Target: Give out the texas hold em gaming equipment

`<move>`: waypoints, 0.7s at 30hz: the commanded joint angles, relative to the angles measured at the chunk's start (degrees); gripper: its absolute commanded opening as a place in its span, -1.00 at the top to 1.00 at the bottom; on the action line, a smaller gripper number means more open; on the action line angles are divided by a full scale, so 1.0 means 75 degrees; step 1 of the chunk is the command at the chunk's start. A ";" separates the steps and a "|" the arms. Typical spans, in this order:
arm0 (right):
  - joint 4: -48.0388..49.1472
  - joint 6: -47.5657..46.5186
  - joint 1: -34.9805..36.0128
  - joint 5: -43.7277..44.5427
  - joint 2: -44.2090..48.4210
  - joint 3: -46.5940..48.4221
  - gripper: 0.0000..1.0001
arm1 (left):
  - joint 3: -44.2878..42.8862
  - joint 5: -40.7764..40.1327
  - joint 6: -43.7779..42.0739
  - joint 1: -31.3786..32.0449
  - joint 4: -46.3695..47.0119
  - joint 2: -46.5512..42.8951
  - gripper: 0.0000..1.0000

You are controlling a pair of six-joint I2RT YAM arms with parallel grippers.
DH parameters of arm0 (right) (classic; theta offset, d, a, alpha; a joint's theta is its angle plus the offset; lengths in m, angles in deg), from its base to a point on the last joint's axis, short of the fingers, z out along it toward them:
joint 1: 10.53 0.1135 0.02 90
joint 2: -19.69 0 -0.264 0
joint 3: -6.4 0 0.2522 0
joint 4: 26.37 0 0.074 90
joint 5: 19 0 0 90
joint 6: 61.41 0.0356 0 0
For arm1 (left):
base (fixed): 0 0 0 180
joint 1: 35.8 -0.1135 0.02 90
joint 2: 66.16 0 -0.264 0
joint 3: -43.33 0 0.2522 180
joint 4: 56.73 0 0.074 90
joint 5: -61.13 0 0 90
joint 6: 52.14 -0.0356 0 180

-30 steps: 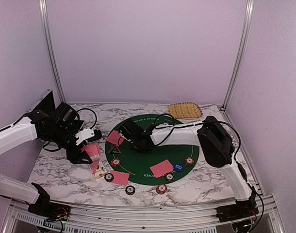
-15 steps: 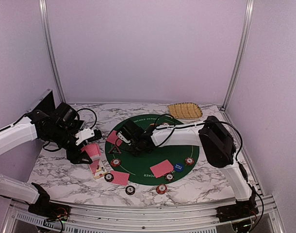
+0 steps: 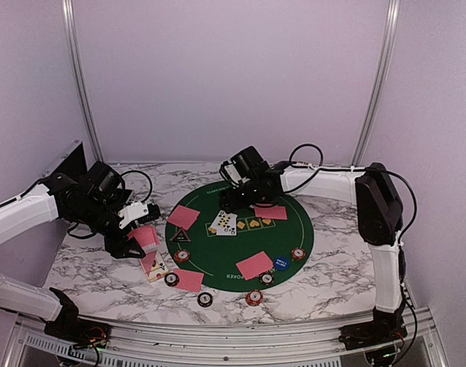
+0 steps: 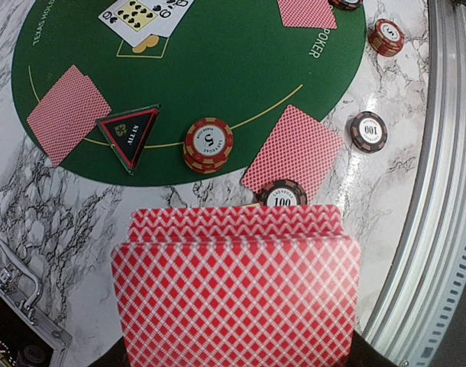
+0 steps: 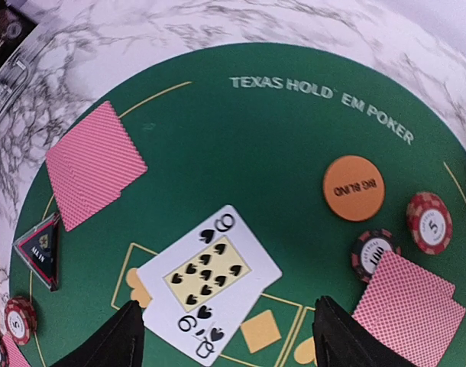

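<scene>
While the left gripper point(image 3: 135, 243) clamps the deck of red-backed cards point(image 4: 237, 298) edge to edge between its fingers, your right gripper point(image 5: 227, 313) hangs spread and empty over the green mat point(image 5: 241, 145). The face-up nine of spades point(image 5: 208, 279) lies flat in and just ahead of the right fingers' gap, its long axis slanting across it, so your right arm is nearer. You see little of the card beneath the nine point(image 5: 206, 349), and the deck hides the left fingertips.
</scene>
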 commanded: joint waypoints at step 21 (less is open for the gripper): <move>0.1420 0.2659 -0.1004 -0.3635 -0.0751 -0.1352 -0.47 | -0.0105 0.0204 0.0071 -0.0053 0.0032 -0.0074 1.00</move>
